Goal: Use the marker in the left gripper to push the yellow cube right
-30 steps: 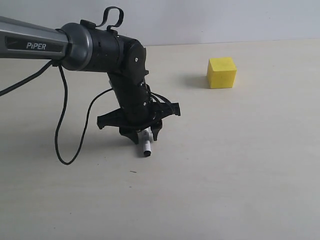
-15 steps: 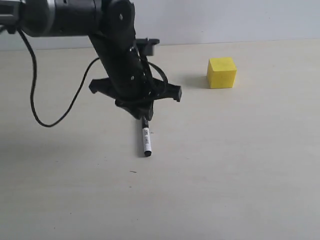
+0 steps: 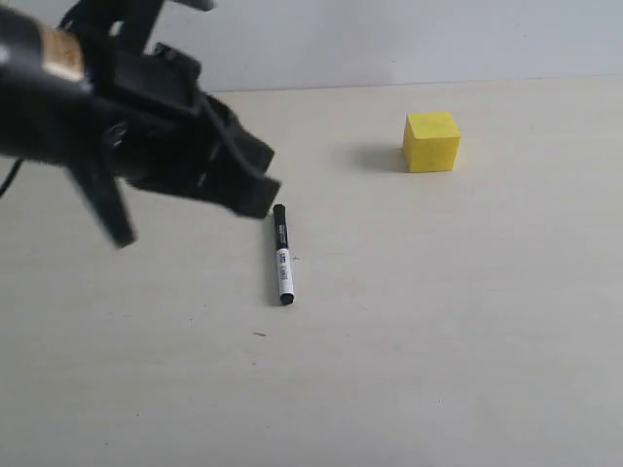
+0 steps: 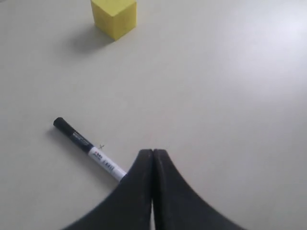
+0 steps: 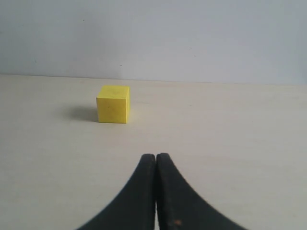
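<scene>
Lying on beige table (image 3: 438,370), marker (image 3: 283,258), pale wall (image 3: 389,39)

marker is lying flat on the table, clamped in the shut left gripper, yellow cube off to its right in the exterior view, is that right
Not quite: the marker isn't clamped. The left wrist view shows the left gripper shut on nothing, with the marker lying loose on the table beside its fingers. The rest holds: it lies flat, and the yellow cube sits off to its right.
</scene>
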Controlling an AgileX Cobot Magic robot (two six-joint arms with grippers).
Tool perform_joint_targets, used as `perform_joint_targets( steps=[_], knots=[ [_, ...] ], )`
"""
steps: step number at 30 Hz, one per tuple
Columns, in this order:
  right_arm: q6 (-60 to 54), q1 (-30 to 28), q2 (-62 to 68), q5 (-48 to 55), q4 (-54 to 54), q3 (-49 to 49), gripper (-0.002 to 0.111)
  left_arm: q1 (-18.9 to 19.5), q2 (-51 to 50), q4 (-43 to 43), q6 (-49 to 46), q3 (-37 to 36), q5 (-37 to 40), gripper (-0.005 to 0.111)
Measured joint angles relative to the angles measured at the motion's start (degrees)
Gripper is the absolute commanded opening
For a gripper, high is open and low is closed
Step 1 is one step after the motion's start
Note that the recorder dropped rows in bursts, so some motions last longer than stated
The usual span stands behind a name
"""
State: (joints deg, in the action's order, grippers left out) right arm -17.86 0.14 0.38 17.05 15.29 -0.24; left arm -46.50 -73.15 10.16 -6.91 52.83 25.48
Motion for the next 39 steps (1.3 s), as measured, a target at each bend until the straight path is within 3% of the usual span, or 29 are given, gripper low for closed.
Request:
perform_joint_targets(
  steps=[4, 8, 22, 39],
  knots=[
    [0.0, 0.0, 0.0, 0.0, 0.0, 0.0, 0.0, 0.47, 13.49, 0.16, -1.64, -12.97, -1.42, 0.0],
    [0.0, 0.0, 0.0, 0.0, 0.0, 0.0, 0.0, 0.57, 20.06, 0.16, -1.85, -17.78, -0.5, 0.0],
    [0.0, 0.0, 0.0, 0.0, 0.0, 0.0, 0.0, 1.28, 23.19, -0.05, -2.08, -18.17, -0.29, 0.0],
    [0.0, 0.0, 0.0, 0.0, 0.0, 0.0, 0.0, 19.38, 51.88, -1.06, -2.31, -18.17, 2.76, 0.0]
  ],
)
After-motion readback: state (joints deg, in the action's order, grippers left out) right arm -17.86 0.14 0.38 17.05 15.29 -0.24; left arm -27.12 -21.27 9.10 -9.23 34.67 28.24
